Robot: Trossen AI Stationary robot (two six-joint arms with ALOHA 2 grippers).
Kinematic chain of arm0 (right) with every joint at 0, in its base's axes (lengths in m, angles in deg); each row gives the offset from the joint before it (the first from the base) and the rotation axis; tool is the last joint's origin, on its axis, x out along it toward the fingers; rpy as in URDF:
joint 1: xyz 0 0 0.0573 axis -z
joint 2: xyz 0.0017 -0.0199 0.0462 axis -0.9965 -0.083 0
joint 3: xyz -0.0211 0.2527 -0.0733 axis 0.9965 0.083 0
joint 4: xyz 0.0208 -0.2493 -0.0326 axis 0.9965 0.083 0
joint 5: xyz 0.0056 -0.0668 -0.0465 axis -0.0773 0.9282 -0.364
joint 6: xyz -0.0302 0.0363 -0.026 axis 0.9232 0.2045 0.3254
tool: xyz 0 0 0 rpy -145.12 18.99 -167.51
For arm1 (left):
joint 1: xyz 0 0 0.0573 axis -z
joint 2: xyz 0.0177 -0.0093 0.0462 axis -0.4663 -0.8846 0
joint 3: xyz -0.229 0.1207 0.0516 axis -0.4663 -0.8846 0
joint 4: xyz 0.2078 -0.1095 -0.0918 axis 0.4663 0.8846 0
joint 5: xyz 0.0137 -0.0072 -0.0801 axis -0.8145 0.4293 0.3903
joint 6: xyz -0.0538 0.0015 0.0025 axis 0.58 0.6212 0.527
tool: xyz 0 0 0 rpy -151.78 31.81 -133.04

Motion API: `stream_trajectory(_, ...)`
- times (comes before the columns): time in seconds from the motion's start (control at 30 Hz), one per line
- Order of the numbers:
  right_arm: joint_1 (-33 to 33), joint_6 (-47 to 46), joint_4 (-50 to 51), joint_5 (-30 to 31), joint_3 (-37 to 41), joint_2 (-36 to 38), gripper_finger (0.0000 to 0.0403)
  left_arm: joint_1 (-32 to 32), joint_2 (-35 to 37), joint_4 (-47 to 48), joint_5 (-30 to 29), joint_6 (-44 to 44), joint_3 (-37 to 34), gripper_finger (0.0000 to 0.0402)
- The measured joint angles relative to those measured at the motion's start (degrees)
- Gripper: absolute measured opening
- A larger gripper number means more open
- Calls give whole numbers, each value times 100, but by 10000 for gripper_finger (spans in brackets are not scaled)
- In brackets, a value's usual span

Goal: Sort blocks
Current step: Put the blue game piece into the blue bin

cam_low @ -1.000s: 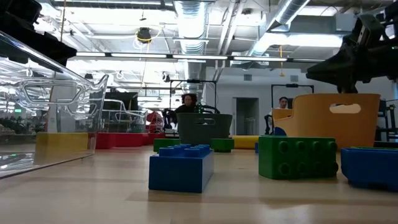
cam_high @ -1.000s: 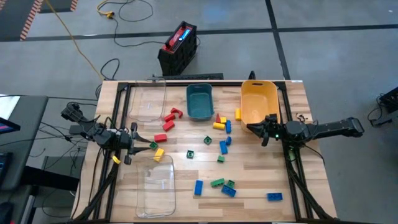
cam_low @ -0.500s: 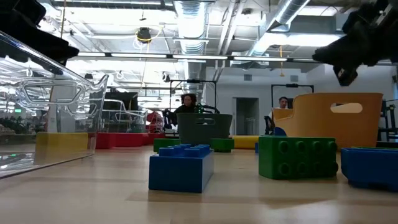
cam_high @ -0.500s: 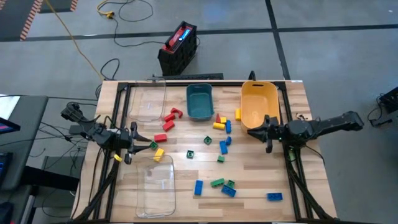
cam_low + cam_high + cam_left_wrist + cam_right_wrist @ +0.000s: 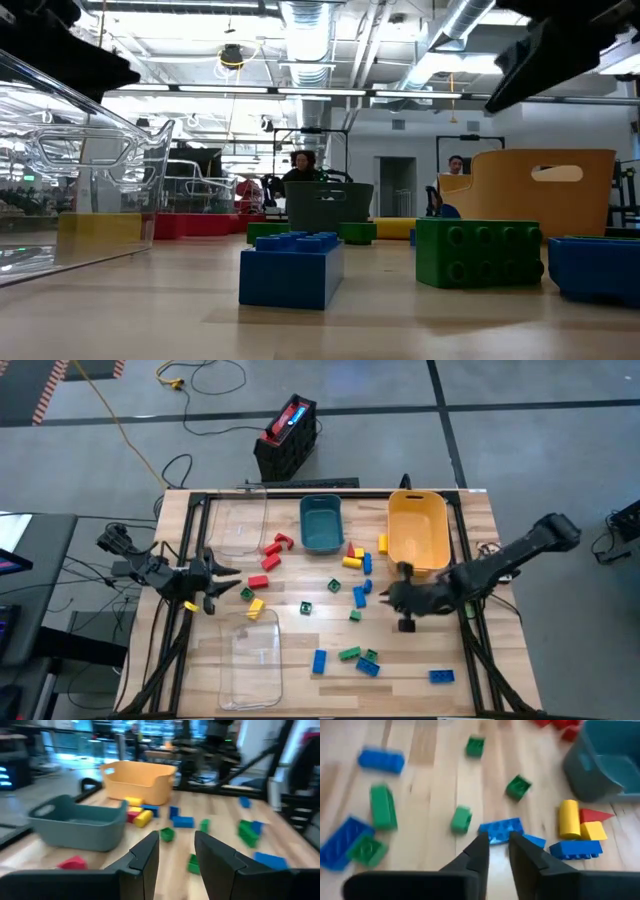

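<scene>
The blocks lie scattered on the wooden table [image 5: 420, 650]: red ones [image 5: 270, 560] near the left, a yellow, red and blue cluster [image 5: 355, 557] by the bins, green ones [image 5: 335, 586] in the middle, blue and green ones [image 5: 368, 663] nearer the front. My right gripper [image 5: 390, 598] hovers slanting down over the middle, open by a narrow gap. In its wrist view a blue block [image 5: 501, 830] lies just beyond the right gripper [image 5: 495, 845]. My left gripper [image 5: 232, 582] stands level at the table's left, and its wrist view shows the left gripper [image 5: 175, 847] open and holding nothing.
A teal bin [image 5: 321, 522] and a yellow bin [image 5: 417, 530] stand at the far edge. One clear tray [image 5: 238, 525] sits at the far left, another [image 5: 250, 660] at the near left. In the low view, people sit in the room beyond the table.
My right gripper has swung away from the yellow bin's near end toward the table's middle and near side, and has tipped from level to slanting down over the blocks. The blocks have not moved.
</scene>
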Motion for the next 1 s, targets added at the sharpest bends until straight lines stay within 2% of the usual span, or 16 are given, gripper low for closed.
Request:
stream_trajectory(0.1, 15, 142, 736, -6, -778, -824, 143, -75, -234, -137, -341, -5, 3, 129)
stream_trajectory(0.23, 293, 144, 1640, 0, -1655, -1602, 211, -212, -657, -537, -364, -4, 5, 136)
stream_trajectory(0.4, 817, 422, 1399, -172, -1789, -2095, 267, -239, -1326, -1023, -176, -36, 7, 139)
stream_trajectory(0.63, 1420, 418, 1236, -508, -1669, -2265, 275, -237, -2015, -1624, -71, -124, 9, 139)
stream_trajectory(0.7, 1493, 418, 1204, -685, -1669, -2264, 276, -237, -2077, -1698, -69, -135, 9, 139)
stream_trajectory(1.0, 1593, 307, 1067, -693, -1550, -2682, 276, -74, -2081, -1855, -68, -87, 14, 139)
